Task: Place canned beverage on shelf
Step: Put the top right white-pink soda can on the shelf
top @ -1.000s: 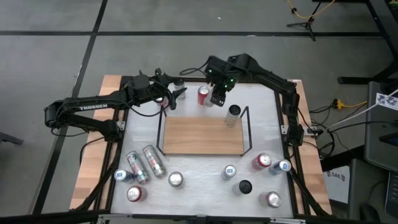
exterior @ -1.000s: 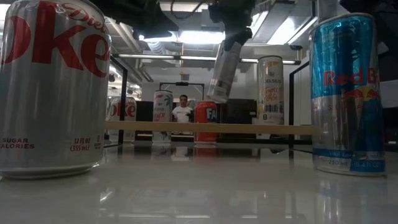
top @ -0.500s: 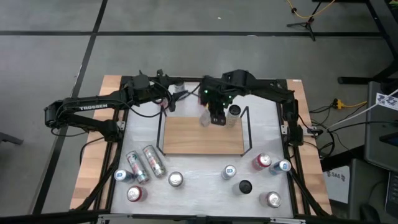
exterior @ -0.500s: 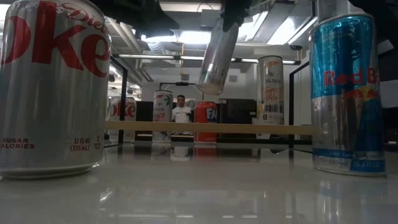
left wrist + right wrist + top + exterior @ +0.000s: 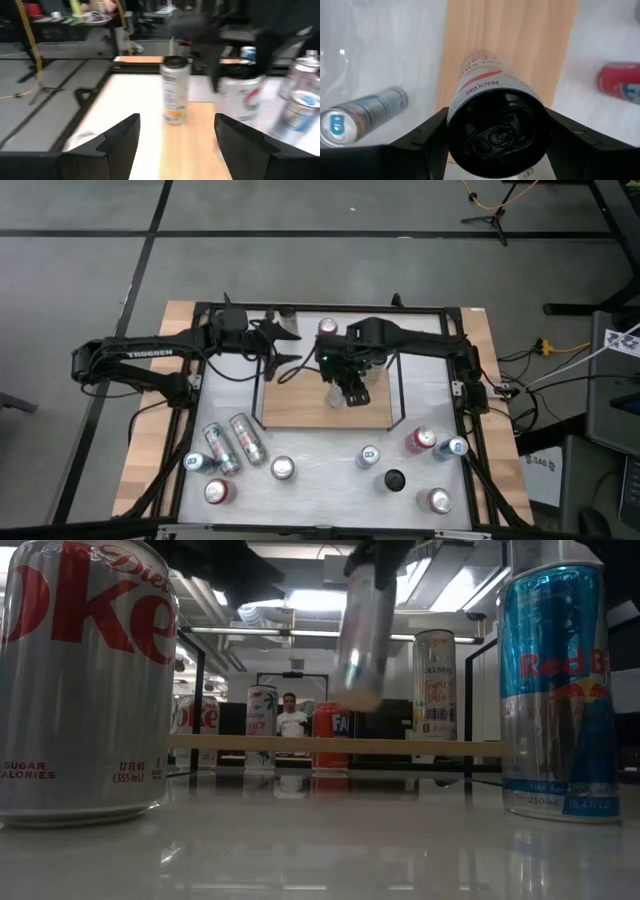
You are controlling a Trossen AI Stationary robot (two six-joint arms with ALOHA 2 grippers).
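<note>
The shelf, a light-brown wooden board [image 5: 310,408] with black end rails, lies mid-table. My right gripper [image 5: 345,388] is shut on a slim pale can with a black top [image 5: 362,635], labelled Peach Vibe, held over the board's far half. A similar tall can [image 5: 434,680] stands by its base on the board's far right part; it also shows in the left wrist view [image 5: 175,90]. My left gripper [image 5: 290,352] is open and empty at the shelf's far left corner. My right gripper pinches the can's top end [image 5: 497,127] between its two fingers [image 5: 427,140], one on each side just below the rim. The fingers come from above, pointing down. The can hangs below them, slightly tilted, its base [image 5: 360,700] clear of the board.
A red can [image 5: 327,328] stands beyond the shelf's far edge. Two cans lie on their sides at the near left [image 5: 235,442], and several more stand along the near edge [image 5: 283,468] [image 5: 422,438]. A person [image 5: 292,718] stands in the room behind.
My right gripper has carried the can from the table's far edge toward the near edge, over the shelf board. The can stays lifted and now hangs less tilted than before.
</note>
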